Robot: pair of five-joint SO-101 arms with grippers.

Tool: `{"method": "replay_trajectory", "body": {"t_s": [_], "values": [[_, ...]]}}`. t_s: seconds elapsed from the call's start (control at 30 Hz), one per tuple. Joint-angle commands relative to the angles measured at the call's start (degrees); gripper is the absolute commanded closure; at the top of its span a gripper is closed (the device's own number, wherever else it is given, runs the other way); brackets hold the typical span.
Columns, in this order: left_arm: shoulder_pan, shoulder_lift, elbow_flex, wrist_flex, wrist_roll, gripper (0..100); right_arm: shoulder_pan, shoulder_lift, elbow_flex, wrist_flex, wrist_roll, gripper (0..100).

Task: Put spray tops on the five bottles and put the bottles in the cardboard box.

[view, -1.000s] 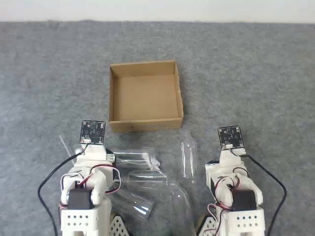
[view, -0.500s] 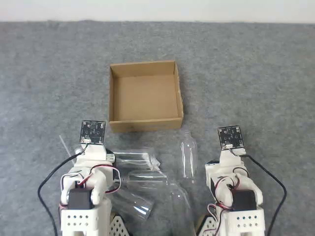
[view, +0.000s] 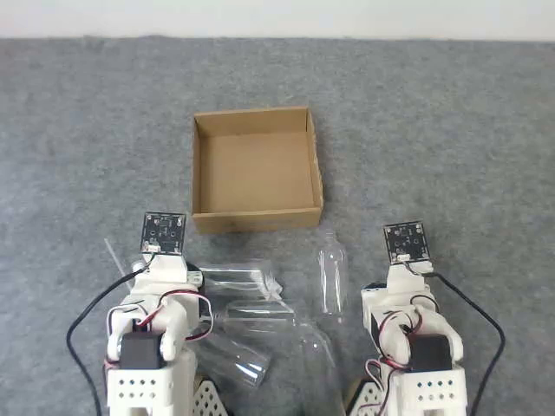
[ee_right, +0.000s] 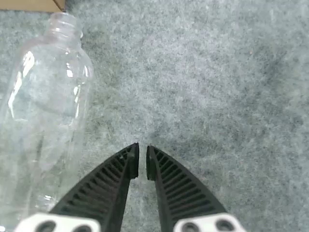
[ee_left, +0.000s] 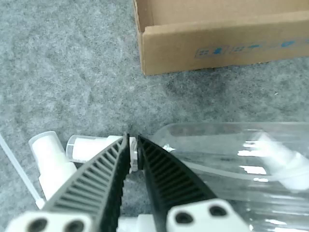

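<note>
Grey felt-like table cover (view: 451, 130) under everything. Open square brown cardboard box (view: 256, 218) sits on it, beyond both arms. Uncapped clear plastic bottle (view: 331, 273) lies near box front wall, neck toward box, just beside right arm (view: 408, 303). More clear bottles (view: 260, 329) lie heaped between arms (exact count hard to tell). White spray tops (ee_left: 48, 159) lie on cover beside left gripper (ee_left: 133, 145), jaws nearly together, gripping nothing. Same for right gripper (ee_right: 142, 162): closed, empty, over bare cover next to uncapped bottle.
</note>
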State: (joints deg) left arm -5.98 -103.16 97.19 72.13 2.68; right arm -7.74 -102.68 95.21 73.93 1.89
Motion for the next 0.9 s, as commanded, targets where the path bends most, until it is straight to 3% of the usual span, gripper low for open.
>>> {"method": "replay_trajectory", "body": {"t_s": [0.0, 0.87], "values": [[0.1, -1.6, -0.7, 0.4, 0.4, 98, -0.3, -0.6, 1.2, 0.2, 0.5, 99.0], [0.5, -1.6, -0.7, 0.4, 0.4, 98, 0.2, -0.6, -2.3, 0.2, 0.7, 98.9]]}}
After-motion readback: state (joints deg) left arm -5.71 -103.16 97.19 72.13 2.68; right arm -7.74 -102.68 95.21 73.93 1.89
